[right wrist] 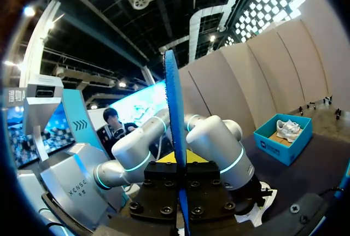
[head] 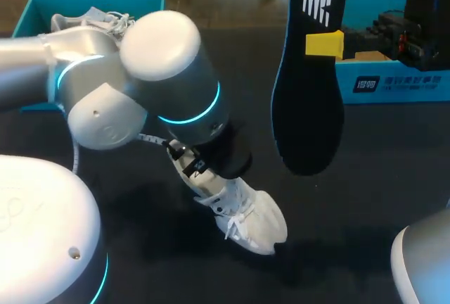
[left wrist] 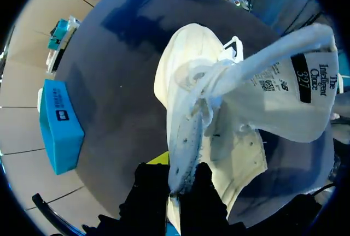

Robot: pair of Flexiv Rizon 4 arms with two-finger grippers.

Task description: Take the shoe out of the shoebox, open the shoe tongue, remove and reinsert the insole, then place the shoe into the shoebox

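Left arm (head: 169, 79) grips shoe (head: 246, 212) (labelled tongue (left wrist: 284, 94)); insole (head: 309, 107) aloft.

Light comes from overhead, fairly even. The dark table (head: 358, 248) reads dim in head view; the white shoe (head: 249, 216) is bright, with a soft shadow beside it. Mild glare on left arm (head: 162, 65) shell. Left gripper (left wrist: 179, 184) sits in shade.
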